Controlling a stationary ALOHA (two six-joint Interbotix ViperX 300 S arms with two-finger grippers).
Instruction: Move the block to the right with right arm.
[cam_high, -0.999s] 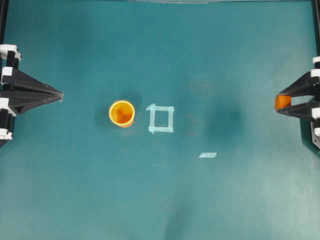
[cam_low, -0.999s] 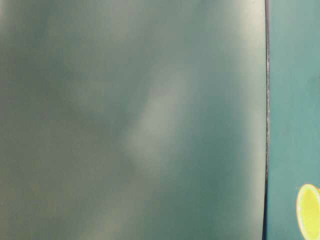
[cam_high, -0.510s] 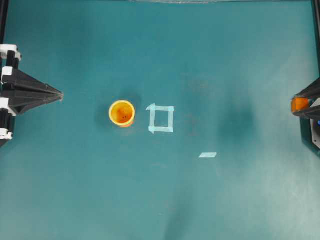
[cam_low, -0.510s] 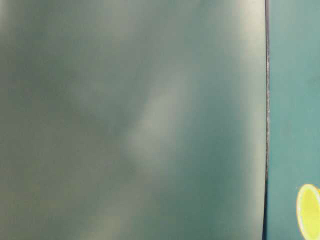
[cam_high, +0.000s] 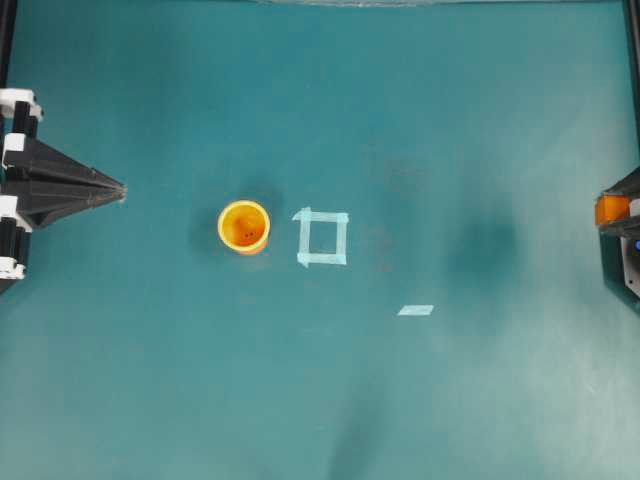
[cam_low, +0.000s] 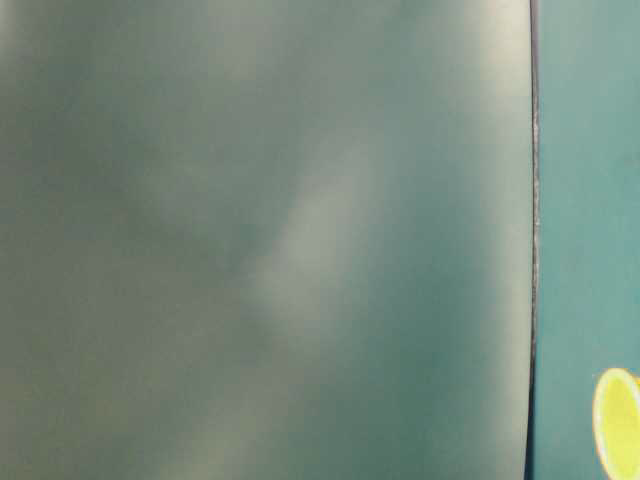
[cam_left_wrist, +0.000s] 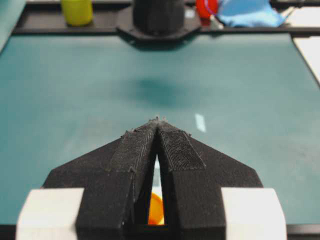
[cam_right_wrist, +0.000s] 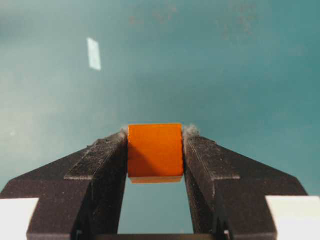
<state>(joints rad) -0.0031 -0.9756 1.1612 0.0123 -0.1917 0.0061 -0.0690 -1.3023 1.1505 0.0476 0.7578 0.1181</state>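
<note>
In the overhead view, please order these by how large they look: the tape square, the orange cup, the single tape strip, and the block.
1. Tape square and orange cup: close in size, too alike to rank.
2. Tape strip and block: both much smaller. The block, held in the right gripper, is partly hidden at the frame's edge, so their order is unsure.

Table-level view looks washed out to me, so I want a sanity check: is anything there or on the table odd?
Yes: a blurred grey-green surface fills most of that view, leaving only a sliver of the cup. Otherwise nothing stands out; the block sits squarely in the right gripper.
</note>
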